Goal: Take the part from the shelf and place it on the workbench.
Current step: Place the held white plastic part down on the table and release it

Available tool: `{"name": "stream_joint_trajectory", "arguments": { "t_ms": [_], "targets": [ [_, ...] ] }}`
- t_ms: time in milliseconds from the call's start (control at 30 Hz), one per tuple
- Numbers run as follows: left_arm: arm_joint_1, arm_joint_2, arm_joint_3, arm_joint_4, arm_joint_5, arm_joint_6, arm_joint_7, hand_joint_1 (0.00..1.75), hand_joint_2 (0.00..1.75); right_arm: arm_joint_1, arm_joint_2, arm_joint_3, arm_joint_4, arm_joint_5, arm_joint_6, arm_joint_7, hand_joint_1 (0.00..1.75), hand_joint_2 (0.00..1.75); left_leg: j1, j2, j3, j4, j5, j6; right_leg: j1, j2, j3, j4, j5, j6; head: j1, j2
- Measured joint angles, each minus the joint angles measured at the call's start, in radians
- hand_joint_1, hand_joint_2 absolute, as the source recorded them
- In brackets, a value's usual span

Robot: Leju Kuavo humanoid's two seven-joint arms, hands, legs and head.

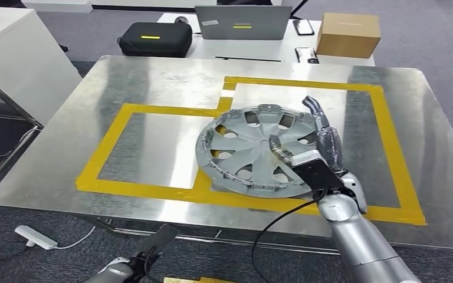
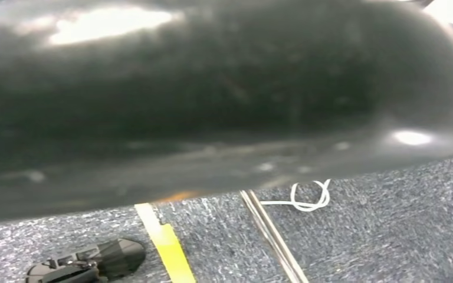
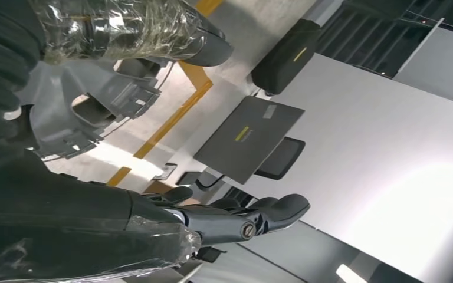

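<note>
The part is a grey wheel cover (image 1: 253, 147) lying flat on the metal workbench (image 1: 153, 82), across the yellow tape lines. My right hand (image 1: 324, 147) is at its right rim. The taped thumb (image 3: 130, 29) reaches over the cover's face (image 3: 94, 106), while the dark fingers (image 3: 242, 221) stretch straight out, apart from the cover and gripping nothing. My left arm (image 1: 130, 268) hangs low below the bench's front edge; its hand is too dark and small to read.
Behind the bench, a white desk holds a black case (image 1: 156, 38), a grey laptop (image 1: 242, 22) and a cardboard box (image 1: 348, 34). A white cabinet (image 1: 12, 53) stands at the left. A power strip (image 1: 35, 237) lies on the carpet.
</note>
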Motion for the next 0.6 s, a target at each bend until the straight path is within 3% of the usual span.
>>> {"name": "stream_joint_trajectory", "arguments": {
  "t_ms": [67, 133, 200, 233, 300, 367, 500, 567, 600],
  "targets": [
    [-0.001, 0.0, 0.0, 0.0, 0.0, 0.0, 0.0, 0.0, 0.0, -0.002, 0.001, 0.0, -0.002, 0.0, 0.0, 0.0, 0.0, 1.75, 0.002, 0.001, -0.027, 0.066, -0.044, -0.011, -0.004, -0.001, 0.003, -0.004, 0.003, -0.012, -0.003, 0.0],
    [0.0, 0.0, 0.0, 0.0, 0.0, 0.0, 0.0, 0.0, 0.0, -0.001, 0.002, 0.0, -0.002, 0.0, 0.0, 0.0, 0.0, 1.75, 0.003, 0.001, -0.087, 0.199, -0.108, -0.017, -0.003, -0.001, 0.003, -0.004, 0.002, -0.016, -0.005, 0.0],
    [0.002, 0.0, 0.0, 0.0, 0.0, 0.0, 0.0, 0.0, 0.0, 0.001, 0.002, 0.0, -0.002, 0.0, 0.0, 0.0, 0.0, 1.75, 0.003, 0.001, -0.125, 0.28, -0.126, -0.018, -0.002, -0.001, 0.004, -0.004, 0.002, -0.017, -0.004, 0.0],
    [0.002, 0.0, 0.0, 0.0, 0.0, 0.0, 0.0, 0.0, 0.0, 0.002, 0.002, 0.0, -0.002, 0.0, 0.0, 0.0, 0.0, 1.75, 0.003, 0.001, -0.119, 0.265, -0.105, -0.017, -0.002, 0.0, 0.005, -0.003, 0.001, -0.017, -0.004, 0.0],
    [0.001, 0.001, 0.0, 0.0, 0.0, 0.0, 0.0, 0.0, 0.0, 0.001, 0.003, 0.0, -0.003, 0.0, 0.0, 0.0, 0.0, 1.75, 0.003, 0.001, -0.062, 0.142, -0.032, -0.011, -0.002, 0.001, 0.007, -0.002, 0.0, -0.015, -0.004, 0.0],
    [-0.001, 0.002, 0.0, 0.0, 0.0, 0.0, 0.0, 0.0, 0.0, 0.0, 0.003, 0.0, -0.003, 0.0, 0.0, 0.0, 0.0, 1.75, 0.001, 0.001, -0.01, 0.028, 0.009, -0.004, 0.002, 0.003, 0.005, 0.0, -0.001, -0.009, -0.004, 0.0],
    [0.0, 0.002, 0.0, 0.0, 0.001, 0.0, 0.0, 0.0, 0.0, 0.0, 0.003, 0.0, -0.004, 0.0, 0.001, 0.0, 0.0, 1.75, 0.001, 0.0, 0.001, -0.007, 0.01, 0.013, 0.004, 0.002, -0.003, 0.0, -0.003, 0.011, -0.003, 0.0],
    [-0.001, 0.001, 0.0, 0.0, 0.001, 0.0, 0.0, 0.0, 0.0, -0.003, 0.003, -0.001, -0.005, 0.0, 0.0, 0.0, 0.0, 1.75, 0.005, 0.001, 0.003, -0.012, 0.014, 0.025, 0.003, 0.001, -0.029, 0.052, -0.037, 0.02, 0.001, 0.0],
    [-0.002, 0.001, 0.0, 0.0, 0.001, 0.0, 0.0, 0.0, 0.0, -0.004, 0.003, -0.001, -0.006, 0.0, 0.0, 0.0, 0.0, 1.75, 0.006, 0.001, 0.003, -0.012, 0.014, 0.028, 0.002, 0.0, -0.057, 0.11, -0.068, 0.024, 0.003, 0.0]
  ]
}}
